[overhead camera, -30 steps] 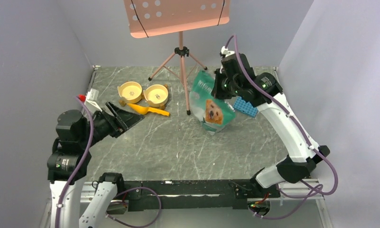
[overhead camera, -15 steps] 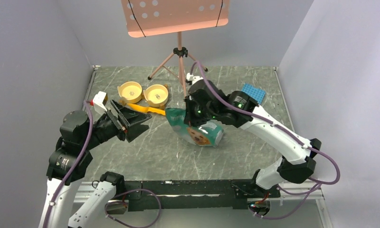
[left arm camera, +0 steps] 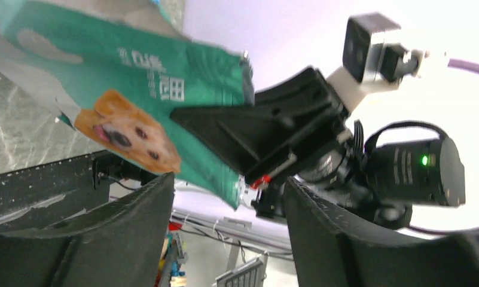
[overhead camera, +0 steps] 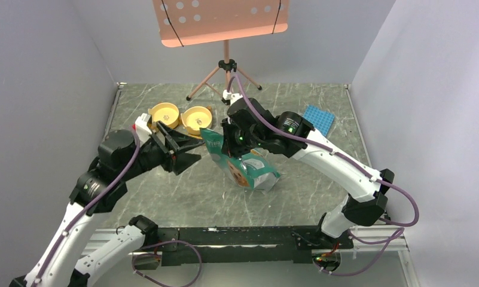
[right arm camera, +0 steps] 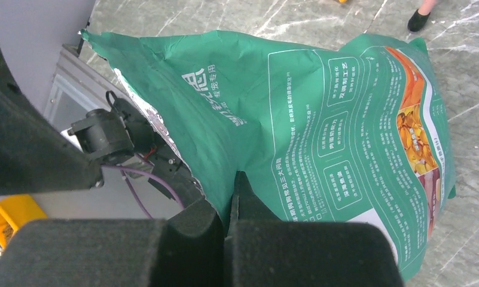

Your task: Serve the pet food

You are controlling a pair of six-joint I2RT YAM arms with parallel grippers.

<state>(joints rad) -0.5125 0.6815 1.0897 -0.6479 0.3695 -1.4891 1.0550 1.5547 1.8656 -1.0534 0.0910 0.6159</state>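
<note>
The teal-green bag (overhead camera: 252, 172) with a dog picture hangs tilted over the table's middle, its lower end on or near the marble. My right gripper (overhead camera: 228, 148) is shut on the bag's upper edge; in the right wrist view its pads (right arm camera: 195, 230) pinch a fold of the bag (right arm camera: 320, 119). My left gripper (overhead camera: 193, 152) is open, just left of the bag's top corner, with nothing between the jaws. In the left wrist view (left arm camera: 228, 233) the bag (left arm camera: 159, 89) hangs ahead of the open fingers (left arm camera: 105, 239). No kibble shows.
Two yellow bowls (overhead camera: 164, 113) (overhead camera: 196, 119) stand side by side at the back left, behind my left gripper. A music stand's tripod (overhead camera: 226, 66) stands at the back middle. A blue studded block (overhead camera: 318, 119) lies at the back right.
My right arm has carried the bag from the back right to the middle. My left arm has moved right up to the bag, still open.
</note>
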